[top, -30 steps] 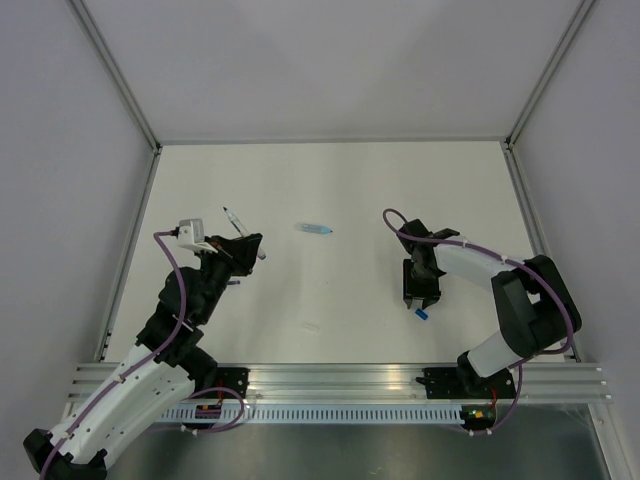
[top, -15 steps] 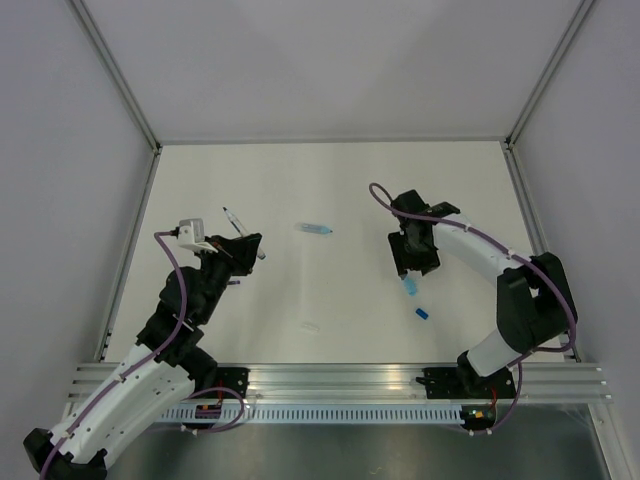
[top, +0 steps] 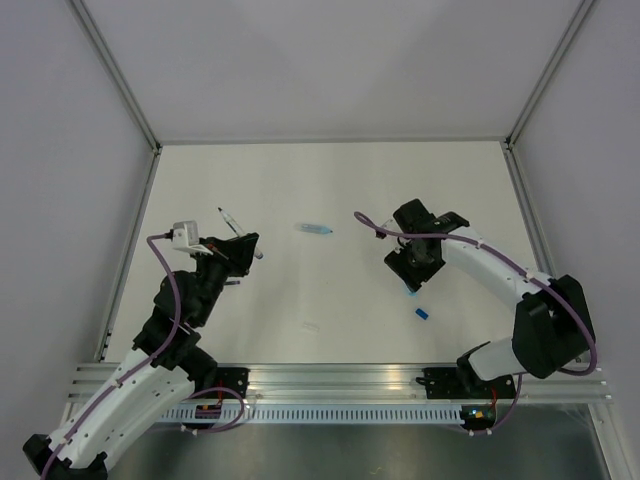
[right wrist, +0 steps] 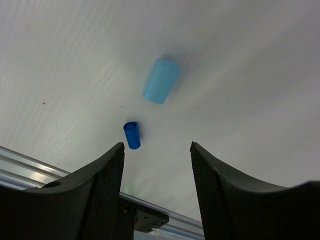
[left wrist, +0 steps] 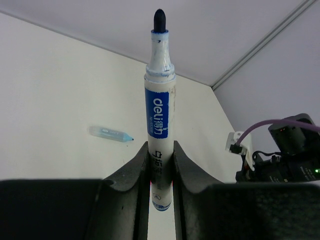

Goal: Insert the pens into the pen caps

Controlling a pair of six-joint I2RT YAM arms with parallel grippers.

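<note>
My left gripper is shut on the white pen with a blue label, gripping its lower barrel; the dark tip points up and away. It also shows in the top view. My right gripper is open and empty above the table. Ahead of it lie a pale blue cap and a small dark blue cap, both apart from the fingers. In the top view the right gripper is just behind the pale cap and the dark blue cap. The slim dark pen is in view beside the left gripper.
A pale translucent blue pen lies mid-table, also seen from the left wrist. A faint clear piece lies nearer the front. An aluminium rail runs along the near edge. Grey walls enclose the white table.
My right gripper has moved up and slightly back from the near edge, and in the top view partly hides the pale blue cap on the table. The left arm has shifted slightly, still holding the white pen.
</note>
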